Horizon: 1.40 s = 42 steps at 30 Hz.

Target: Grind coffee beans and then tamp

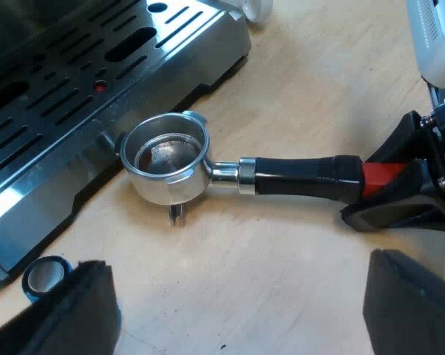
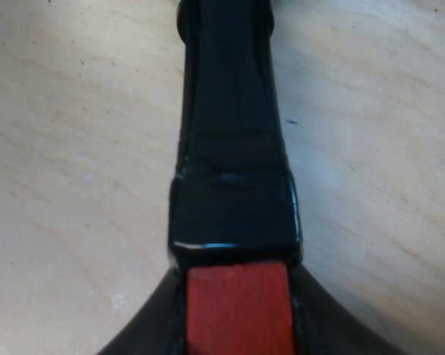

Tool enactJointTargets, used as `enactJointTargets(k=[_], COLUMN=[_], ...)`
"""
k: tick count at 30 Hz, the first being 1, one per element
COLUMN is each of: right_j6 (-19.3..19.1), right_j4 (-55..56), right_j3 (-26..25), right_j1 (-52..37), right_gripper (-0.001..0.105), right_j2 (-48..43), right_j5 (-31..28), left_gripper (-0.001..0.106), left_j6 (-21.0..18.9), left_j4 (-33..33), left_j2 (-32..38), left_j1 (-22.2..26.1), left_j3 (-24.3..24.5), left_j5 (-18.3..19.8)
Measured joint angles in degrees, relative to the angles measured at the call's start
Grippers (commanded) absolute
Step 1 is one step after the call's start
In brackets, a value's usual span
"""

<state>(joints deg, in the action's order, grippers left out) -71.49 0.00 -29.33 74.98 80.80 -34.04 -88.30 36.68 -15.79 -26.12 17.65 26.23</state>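
Matte black fingers (image 1: 89, 310) of the left gripper (image 1: 245, 314) hang apart over a pale wood-grain table (image 1: 296, 103); the right gripper (image 1: 374, 181) clamps the red end of a glossy black handle (image 2: 233, 148). Its round polished-steel holder (image 1: 167, 185) lies at five o'clock from the slotted steel espresso machine (image 1: 75, 81).

Soft, even light falls from above on the pale wooden bench (image 1: 304, 126), which reads warm and bright. The metal holder (image 1: 165, 166) throws a short, soft-edged shadow close under its bowl. Glare streaks the steel front edge of the espresso machine (image 1: 185, 52). Thin white highlights line the glossy dark handle (image 2: 233, 148).
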Motion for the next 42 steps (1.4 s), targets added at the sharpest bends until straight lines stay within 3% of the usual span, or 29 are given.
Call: enactJointTargets(k=[3, 7, 11, 21, 34, 42], right_j6=[0.18, 0.17, 0.30, 3.88, 3.85, 3.62], right_j4=[1.60, 3.93, 5.38, 12.48, 32.96, 37.76], right_j3=[0.00, -0.11, -0.23, -1.71, -3.39, -7.23], right_j1=[0.00, 0.00, 0.00, 0.00, 0.00, 0.00], right_gripper=[0.011, 0.043, 0.057, 0.057, 0.057, 0.057], right_j2=[0.00, 0.00, -0.53, -2.04, -11.17, -18.91], right_j5=[-0.18, 0.03, 0.77, 6.06, 11.99, 11.99], left_gripper=[0.070, 0.070, 0.070, 0.070, 0.070, 0.070], left_j6=[0.00, 0.00, 0.00, 0.00, 0.00, 0.00], left_j4=[0.00, 0.00, 0.00, 0.00, 0.00, 0.00], left_j2=[0.00, 0.00, 0.00, 0.00, 0.00, 0.00], left_j1=[0.00, 0.00, 0.00, 0.00, 0.00, 0.00], left_j3=[0.00, 0.00, 0.00, 0.00, 0.00, 0.00], left_j5=[0.27, 0.58, 0.62, 1.80, 1.94, 1.94])
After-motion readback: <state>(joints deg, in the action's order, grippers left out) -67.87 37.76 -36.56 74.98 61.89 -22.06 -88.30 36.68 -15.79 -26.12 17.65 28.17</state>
